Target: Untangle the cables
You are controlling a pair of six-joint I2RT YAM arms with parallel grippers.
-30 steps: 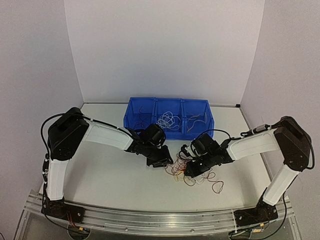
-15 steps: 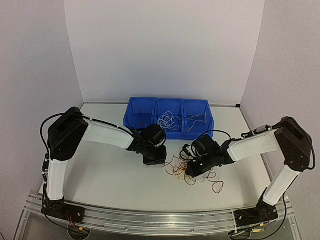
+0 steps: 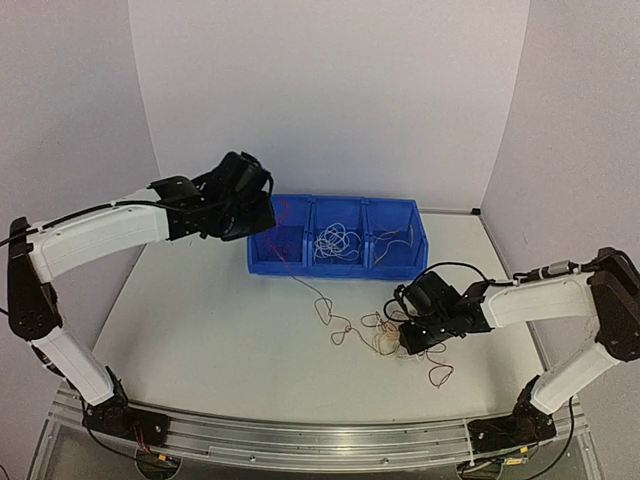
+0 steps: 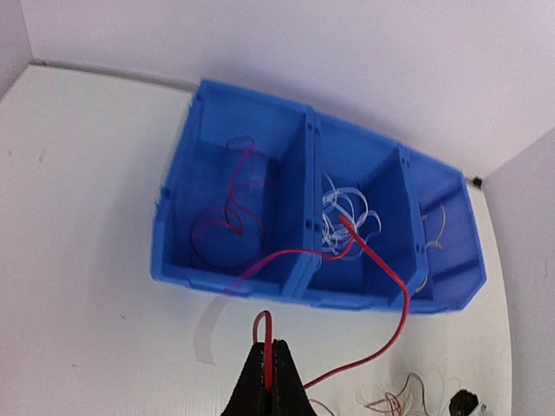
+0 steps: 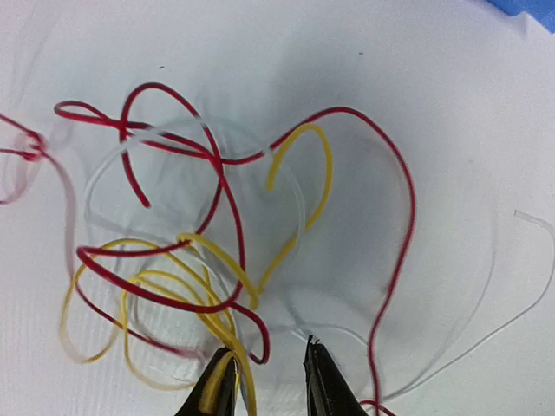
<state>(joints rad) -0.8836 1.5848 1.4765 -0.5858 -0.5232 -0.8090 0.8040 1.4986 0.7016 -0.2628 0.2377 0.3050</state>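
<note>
The cables [image 3: 385, 335] lie as a loose tangle of red, yellow and white wires [image 5: 191, 243] on the table right of centre. My left gripper [image 3: 262, 212] is raised over the blue bin's left end and is shut on one red cable [image 4: 270, 347]. That red cable [image 3: 318, 305] trails down across the table to the tangle. It loops above the fingertips and swings right over the bin [image 4: 386, 264]. My right gripper [image 5: 267, 355] stands open low over the tangle [image 3: 405, 340], yellow strands lying against its left finger [image 5: 217, 381].
A blue bin [image 3: 335, 268] with three compartments stands at the back centre. Its left compartment holds a red wire [image 4: 230, 217], the middle one white wires [image 4: 347, 212], the right one pale yellowish wires [image 4: 438, 230]. Walls close in behind and on both sides.
My left gripper shut on a red cable and rose up and back-left to the bin, drawing that cable out of the tangle. The right gripper opened and shifted slightly right.
</note>
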